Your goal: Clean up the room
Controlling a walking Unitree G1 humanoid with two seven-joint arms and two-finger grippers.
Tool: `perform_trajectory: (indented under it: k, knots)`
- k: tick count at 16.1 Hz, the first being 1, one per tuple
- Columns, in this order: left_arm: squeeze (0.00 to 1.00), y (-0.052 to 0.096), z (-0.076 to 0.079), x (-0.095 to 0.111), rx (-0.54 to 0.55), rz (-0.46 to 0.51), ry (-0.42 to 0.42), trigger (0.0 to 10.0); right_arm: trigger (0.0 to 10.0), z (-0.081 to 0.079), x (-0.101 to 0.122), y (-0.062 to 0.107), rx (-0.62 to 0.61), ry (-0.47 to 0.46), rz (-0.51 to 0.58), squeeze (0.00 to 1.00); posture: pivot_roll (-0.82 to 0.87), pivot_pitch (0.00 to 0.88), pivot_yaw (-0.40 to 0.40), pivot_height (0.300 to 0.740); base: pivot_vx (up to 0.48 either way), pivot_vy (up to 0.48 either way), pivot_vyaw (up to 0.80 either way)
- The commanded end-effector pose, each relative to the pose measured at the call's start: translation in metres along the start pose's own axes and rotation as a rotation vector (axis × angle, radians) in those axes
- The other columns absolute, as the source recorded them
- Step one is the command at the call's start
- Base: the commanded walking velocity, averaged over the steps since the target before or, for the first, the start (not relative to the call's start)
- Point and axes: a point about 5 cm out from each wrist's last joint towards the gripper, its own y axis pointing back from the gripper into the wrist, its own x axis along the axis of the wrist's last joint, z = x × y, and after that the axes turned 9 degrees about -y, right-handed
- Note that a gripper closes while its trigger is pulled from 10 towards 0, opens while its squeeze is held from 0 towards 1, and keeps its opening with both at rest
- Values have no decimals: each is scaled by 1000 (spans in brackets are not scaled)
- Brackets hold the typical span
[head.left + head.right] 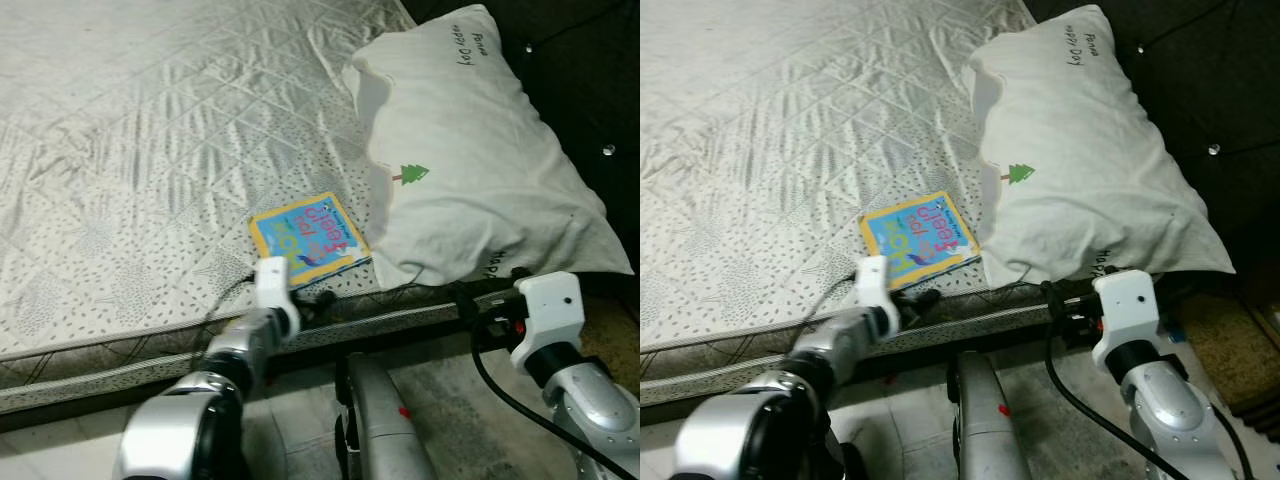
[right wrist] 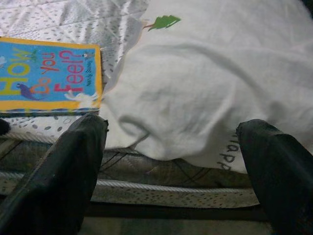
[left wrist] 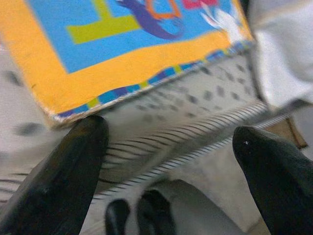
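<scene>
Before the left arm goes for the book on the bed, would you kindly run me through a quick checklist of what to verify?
1. Left tool open: ok, fingers spread wide.
2. Left tool lined up with the book: ok, it sits at the near edge of the book.
3. Book free to lift: ok, flat on the mattress, nothing on top.
4. Pillow clear of the book: cannot tell, its edge meets the book's near right corner.
5. Right tool out of the way: ok, open, facing the pillow.
</scene>
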Motion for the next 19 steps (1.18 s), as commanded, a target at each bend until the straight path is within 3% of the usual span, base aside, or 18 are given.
perform_trajectory:
  k: [1,4,12,15,19]
  knots:
    - [0,3,-6,-14,30,-41,19,10000,10000,4,0,5,-22,3,-10,0,-500,255,-36,586,0,0,0]
    - [0,9,-26,-9,104,-32,11,10000,10000,6,1,8,-25,7,-14,0,-512,248,-40,586,0,0,0]
    - [0,21,-59,8,211,-3,-24,10000,10000,8,-3,6,-20,11,-29,0,-501,234,-52,586,0,0,0]
    - [0,24,-65,10,228,-4,-34,10000,10000,6,-4,3,-17,10,-28,0,-482,228,-50,586,0,0,0]
    - [0,23,-60,3,196,-13,-50,10000,10000,-6,-5,-8,12,-25,-4,0,-409,201,-39,586,0,0,0]
